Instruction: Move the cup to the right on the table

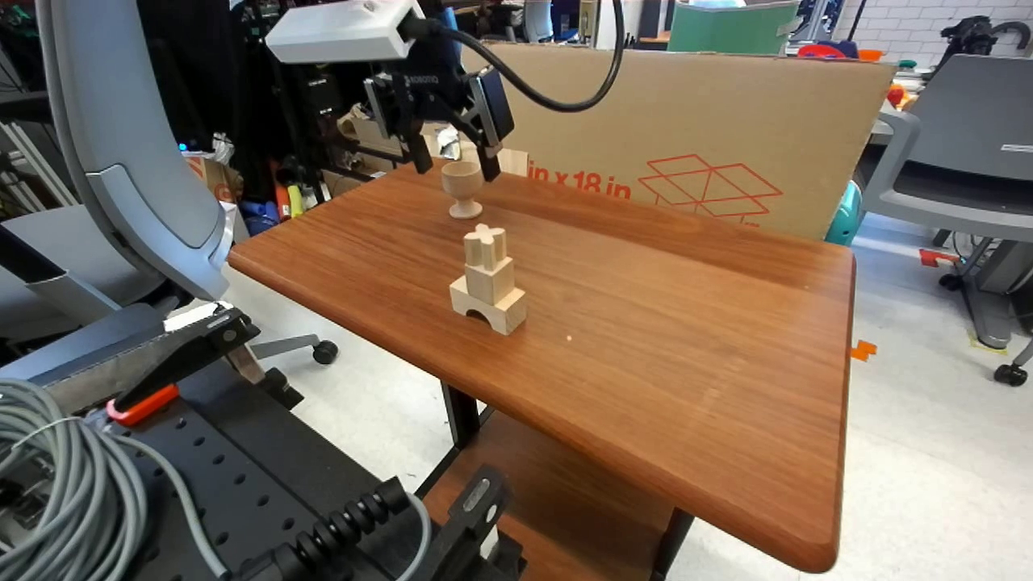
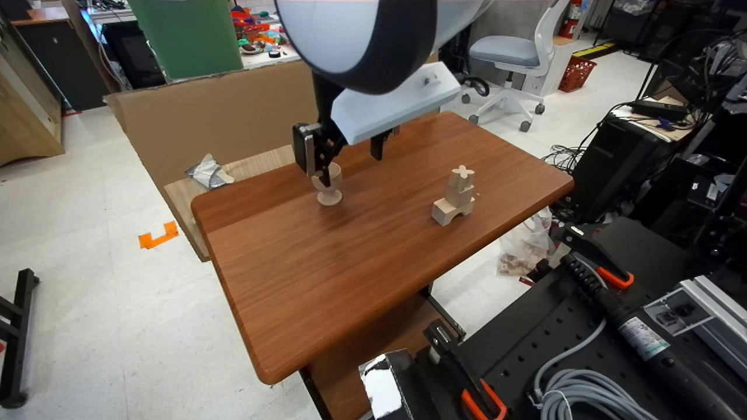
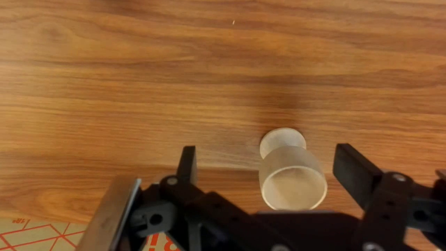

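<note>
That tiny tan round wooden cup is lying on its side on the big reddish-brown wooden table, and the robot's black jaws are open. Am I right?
Almost: the tiny tan round wooden cup isn't on its side; it stands upright, as both exterior views show. It is on the big reddish-brown wooden table, and the black jaws are open.

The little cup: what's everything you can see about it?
The cup is pale tan and looks wooden, shaped like a goblet: round open bowl, short narrow stem, flat round foot. It stands upright on the table, toward the edge facing the cardboard box. Its bowl looks empty. Only the table seems to touch it: in the wrist view, the open gripper leaves a gap on either side.
</note>
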